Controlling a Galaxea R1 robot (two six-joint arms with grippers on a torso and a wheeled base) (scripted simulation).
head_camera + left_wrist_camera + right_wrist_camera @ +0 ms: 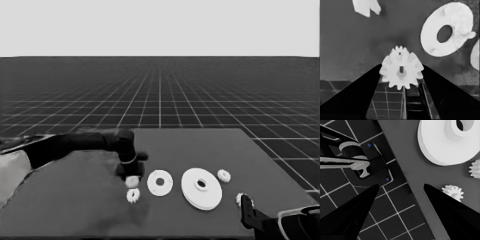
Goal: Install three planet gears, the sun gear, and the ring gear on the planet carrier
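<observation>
- Dark tabletop (200, 145) is seen against a gridded floor, with white parts strung across its near half.
- The left gripper (131, 176) is reached in from the left and is clamped on a small toothed gear (401, 70), which is held between the fingertips above the table.
- A second gear (133, 195) is seen on the table just beneath and nearer the camera than the held one.
- The smaller round part (160, 183) is found just beside the left gripper, toward the table's middle; a short sideways carry toward it is judged to be the coming move.
- The larger round part (201, 188) is set beyond it, with another gear (224, 175) at its far side.
- The right gripper (245, 205) is parked at the lower right corner, fingers apart, near a fourth gear (453, 192).
</observation>
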